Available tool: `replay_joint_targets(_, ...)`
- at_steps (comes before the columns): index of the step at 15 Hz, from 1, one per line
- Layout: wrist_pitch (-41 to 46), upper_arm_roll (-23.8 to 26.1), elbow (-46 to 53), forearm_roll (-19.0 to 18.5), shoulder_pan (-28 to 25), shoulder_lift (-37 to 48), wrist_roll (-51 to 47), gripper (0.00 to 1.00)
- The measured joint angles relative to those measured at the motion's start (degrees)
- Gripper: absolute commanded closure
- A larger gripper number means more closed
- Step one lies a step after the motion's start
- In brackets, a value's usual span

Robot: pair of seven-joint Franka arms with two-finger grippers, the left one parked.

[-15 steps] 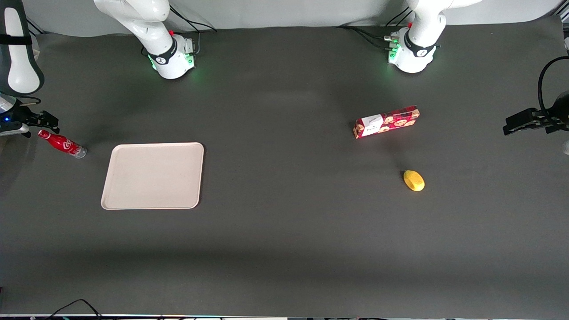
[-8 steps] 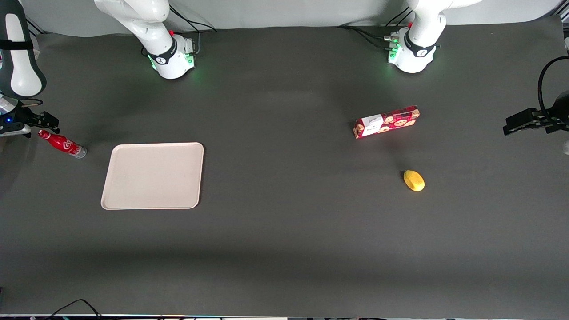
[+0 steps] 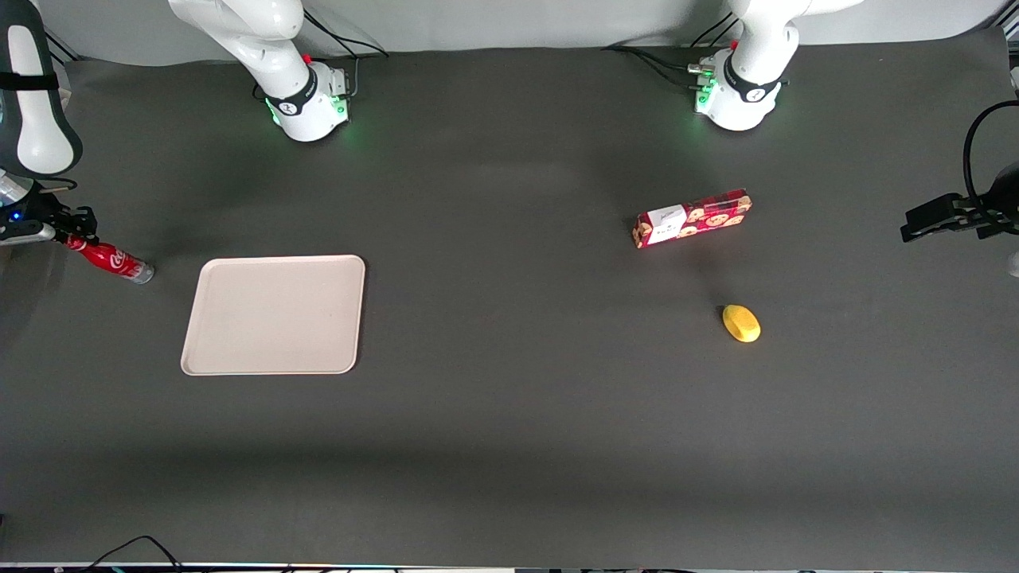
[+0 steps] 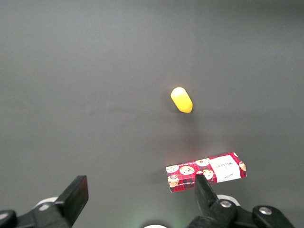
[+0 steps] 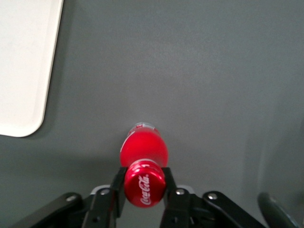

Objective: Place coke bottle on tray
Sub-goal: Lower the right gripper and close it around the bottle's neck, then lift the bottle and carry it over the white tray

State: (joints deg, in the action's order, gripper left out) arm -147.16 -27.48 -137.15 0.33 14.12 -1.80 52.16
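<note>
1. Step in hand: the grasp. The right arm's black two-finger gripper [image 5: 144, 187] sits at the neck and cap of the small slim red coke bottle with white script and a silvery base [image 3: 111, 259], one finger on each side of the red cap.
2. Jaw state: narrow, and in the right wrist view the fingers appear to touch the cap on both sides. I judge them closed on the bottle, though how firmly cannot be read.
3. Bottle location: it stands on the dark grey table mat [image 3: 509, 414] at the working arm's end, apart from the tray; from the front it shows tilted, cap toward the gripper and silvery base toward the tray. No clear gap under the base shows, so lift-off is probably not yet begun.
4. Target: the large flat beige rectangular tray with rounded corners and a low rim [image 3: 274, 315] lies near the bottle and is bare. One rounded corner of it [image 5: 24, 71] shows in the right wrist view.
5. Next move calls for: a straight lift to clear the low rim, a short carry over the tray, a controlled lowering, then release.
6. Risk: a grip this high lets the body swing.
7. Not involved: the red rectangular cookie box [image 3: 692, 217] and the small yellow oval object [image 3: 741, 323], both toward the parked arm's end.
</note>
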Motion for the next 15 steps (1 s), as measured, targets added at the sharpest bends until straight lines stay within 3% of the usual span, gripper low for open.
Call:
replay_joint_targets(7, 0.4, 0.2, 0.1, 0.1, -0.1, 0.1, 0.0, 1.00)
replay_joint_targets(15, 11.0, 0.4, 5.7, 1.0, -2.7, 3.7, -2.3, 1.00)
